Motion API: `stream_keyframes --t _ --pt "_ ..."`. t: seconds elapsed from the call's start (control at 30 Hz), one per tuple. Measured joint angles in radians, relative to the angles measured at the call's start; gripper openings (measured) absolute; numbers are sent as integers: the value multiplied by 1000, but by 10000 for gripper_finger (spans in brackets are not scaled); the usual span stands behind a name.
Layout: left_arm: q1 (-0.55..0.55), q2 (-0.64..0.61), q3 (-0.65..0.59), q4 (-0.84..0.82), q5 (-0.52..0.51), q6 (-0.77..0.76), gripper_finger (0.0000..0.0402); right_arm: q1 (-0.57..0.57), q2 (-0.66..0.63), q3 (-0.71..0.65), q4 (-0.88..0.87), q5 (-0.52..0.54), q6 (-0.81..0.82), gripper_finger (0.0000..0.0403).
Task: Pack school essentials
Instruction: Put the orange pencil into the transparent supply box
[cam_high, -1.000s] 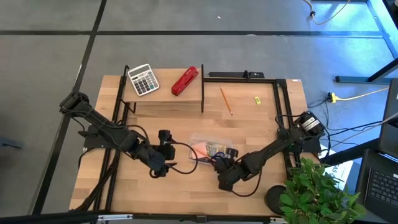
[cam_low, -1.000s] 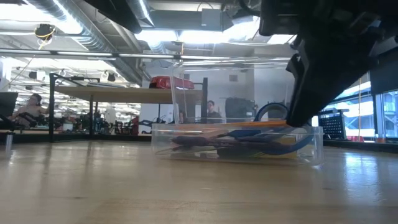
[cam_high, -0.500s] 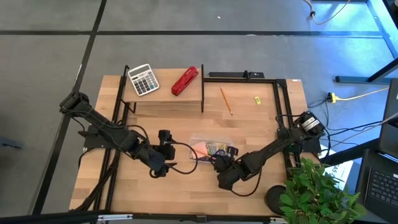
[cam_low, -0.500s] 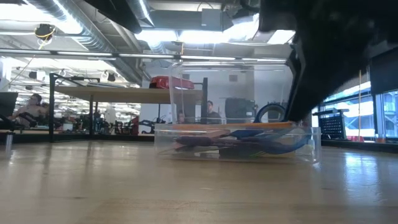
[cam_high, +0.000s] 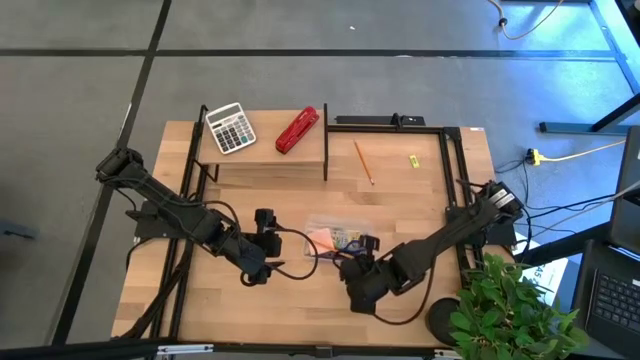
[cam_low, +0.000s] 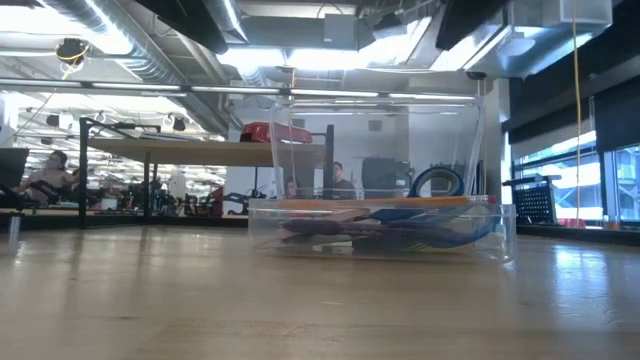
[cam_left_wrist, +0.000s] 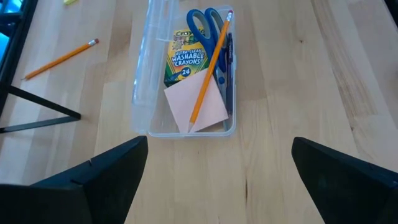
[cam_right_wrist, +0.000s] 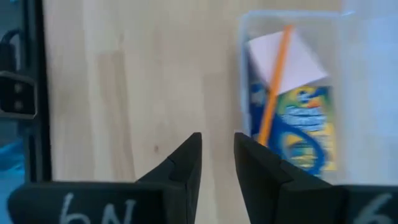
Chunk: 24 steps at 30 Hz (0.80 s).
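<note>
Both arms are dark, jointed and slim, with black cables looping beside them, the left end effector (cam_left_wrist: 217, 177) showing broad matte-black wedge-shaped fingers and the right end effector (cam_right_wrist: 217, 165) narrower black fingers above a black body marked with pale handwritten-looking characters.

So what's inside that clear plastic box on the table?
The clear box holds a crayon pack, blue-handled scissors, a pink sticky-note pad, an orange pencil lying across them, and a dark pen. Anything beneath these is covered.
</note>
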Motion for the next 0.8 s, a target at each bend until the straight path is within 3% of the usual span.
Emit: stream_keyframes --t 0.23,0.5,0.67,0.8 --pt "0 0 0 0 0 0 393 -45 0 188 -237 120 68 97" --pt "-1 0 0 0 0 -7 393 -202 -1 404 -443 111 75 97" --pt "-9 0 0 0 0 -7 393 -334 -1 494 -534 5 44 97" --pt "-14 0 0 0 0 -8 393 -461 -1 506 -561 -141 -28 97"
